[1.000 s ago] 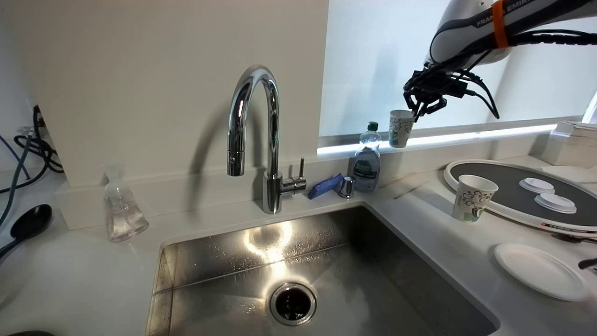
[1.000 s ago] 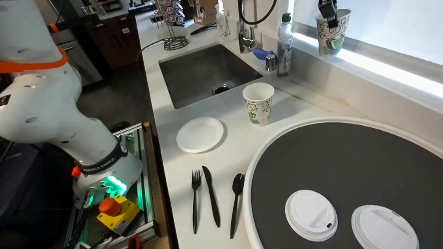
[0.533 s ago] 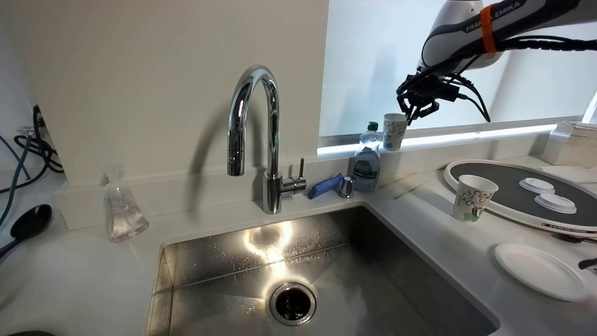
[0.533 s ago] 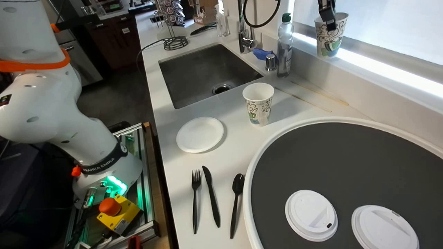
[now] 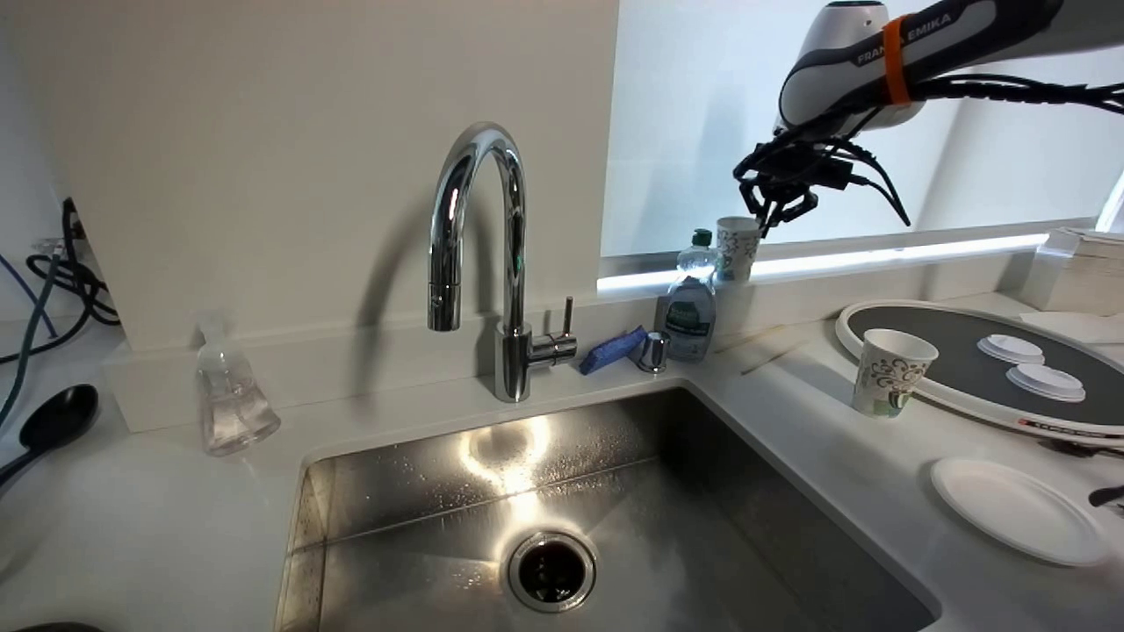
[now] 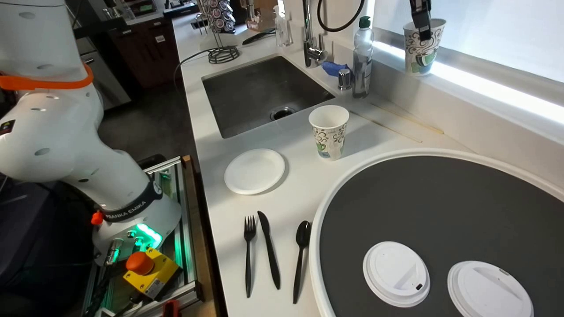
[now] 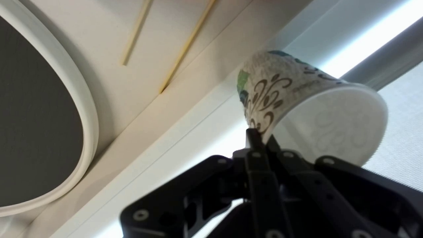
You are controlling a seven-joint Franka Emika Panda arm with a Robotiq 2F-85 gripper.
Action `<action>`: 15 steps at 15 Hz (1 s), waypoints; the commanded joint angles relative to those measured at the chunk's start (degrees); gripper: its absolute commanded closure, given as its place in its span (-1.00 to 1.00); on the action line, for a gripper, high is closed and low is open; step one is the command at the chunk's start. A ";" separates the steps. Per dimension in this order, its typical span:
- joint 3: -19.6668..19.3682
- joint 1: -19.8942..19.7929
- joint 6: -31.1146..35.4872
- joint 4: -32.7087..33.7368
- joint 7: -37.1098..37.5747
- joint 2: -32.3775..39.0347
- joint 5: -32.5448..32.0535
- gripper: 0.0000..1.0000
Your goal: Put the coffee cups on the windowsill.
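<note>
Pinching one coffee cup (image 7: 294,89) at its rim, the jaws stand nearly together, cup wall between them; the cup's white inside shows. It is at the windowsill (image 6: 493,89), contact unclear. A second coffee cup (image 6: 329,138) stands upright on the surface (image 6: 291,134). A green-capped bottle (image 5: 689,320) holds liquid. Counted: two white lids (image 6: 395,274) on a round board (image 6: 440,198), two sticks (image 7: 187,46), one plate (image 6: 254,171).

In an exterior view it's fork (image 6: 248,251), knife (image 6: 269,253) and spoon (image 6: 302,240) near on the table (image 6: 304,189), white plate (image 6: 254,171) just beyond; over right, two lids (image 6: 394,273) on the round tray (image 6: 423,202); far back, a green-capped bottle (image 6: 362,61) by the sink (image 6: 246,97).
</note>
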 commanded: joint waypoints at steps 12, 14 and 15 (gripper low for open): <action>-1.84 1.77 -4.99 7.45 -0.93 5.71 1.08 -0.36; -2.05 1.97 -4.90 8.06 -0.90 5.89 0.94 -0.67; -2.11 2.05 -4.86 8.13 -0.91 5.73 0.91 -0.84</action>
